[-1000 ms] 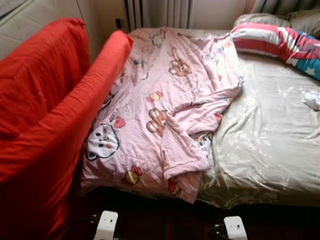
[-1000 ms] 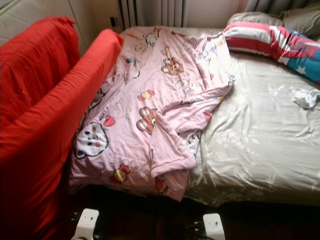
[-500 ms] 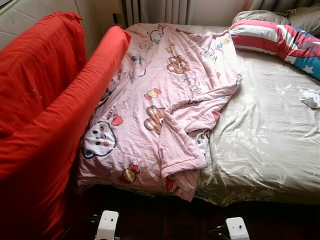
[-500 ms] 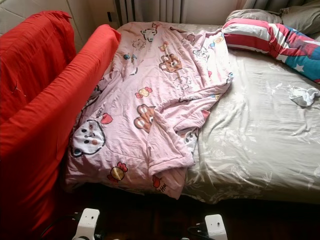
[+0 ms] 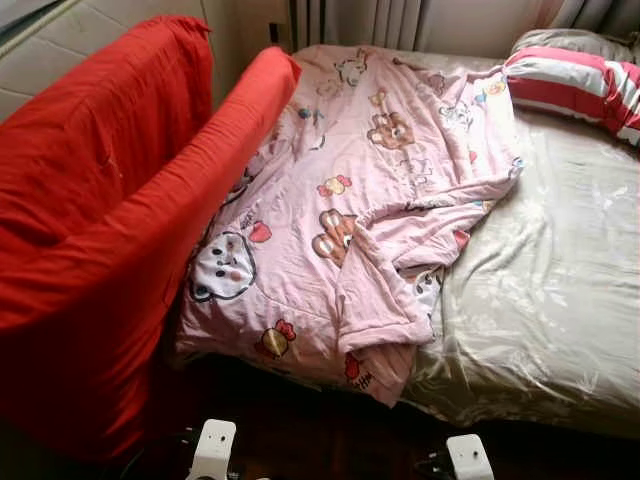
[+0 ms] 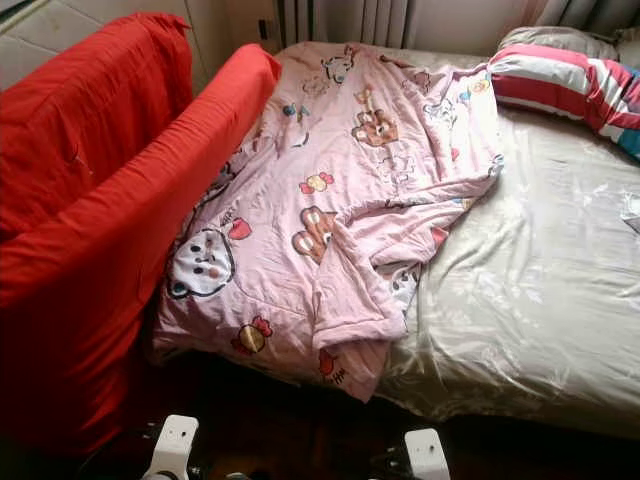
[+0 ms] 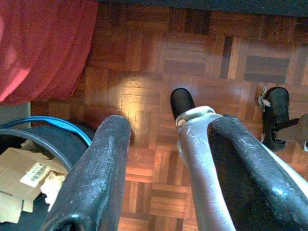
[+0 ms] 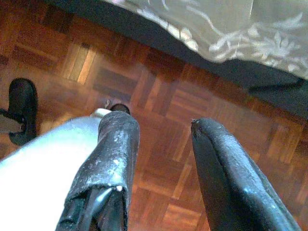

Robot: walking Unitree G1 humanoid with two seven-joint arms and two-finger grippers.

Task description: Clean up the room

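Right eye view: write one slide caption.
Rumpled pink quilt across a beige bed, beside a red sofa.

Head views bedward [image 5: 540, 300]; wrist views floorward [image 7: 159, 57].

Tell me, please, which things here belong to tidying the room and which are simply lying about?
For the job:
- pink cartoon quilt, rumpled, its corner hanging over the bed's edge
- striped pillow at the head
- beige sheet, wrinkled

Just there:
- red-covered sofa beside the bed
- grey curtain
- parquet floor
- cardboard scrap
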